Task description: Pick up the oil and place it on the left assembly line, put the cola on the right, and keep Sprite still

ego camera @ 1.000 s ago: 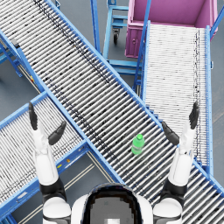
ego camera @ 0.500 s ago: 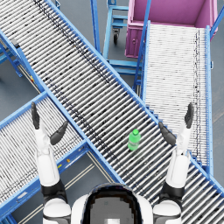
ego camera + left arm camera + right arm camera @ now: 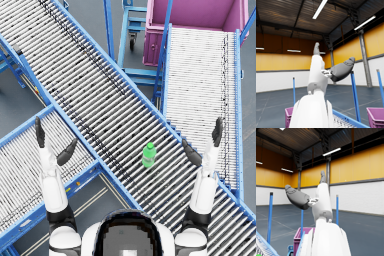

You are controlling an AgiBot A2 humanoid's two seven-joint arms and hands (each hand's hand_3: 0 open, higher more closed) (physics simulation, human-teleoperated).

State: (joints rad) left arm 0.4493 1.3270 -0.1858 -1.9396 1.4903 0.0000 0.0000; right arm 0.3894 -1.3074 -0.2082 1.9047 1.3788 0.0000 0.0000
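I'm holding left hand [image 3: 49,148] and right hand [image 3: 208,148] raised, empty, thumbs splayed, at 9 and 3 o'clock of the Sprite [image 3: 148,154], which is standing untouched (oil, cola unseen; nothing placed).

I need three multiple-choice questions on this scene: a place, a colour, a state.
1. Where is the green bottle? A) on the middle conveyor B) on the floor C) on a shelf
2. Which colour has the bin beyond the right conveyor? A) yellow B) pink C) black
3. How are the left hand and the right hand? A) both holding bottles B) both fists C) both open, empty
Answers: 1 A, head view shows it there; 2 B, pink walls; 3 C, fingers spread, nothing held.
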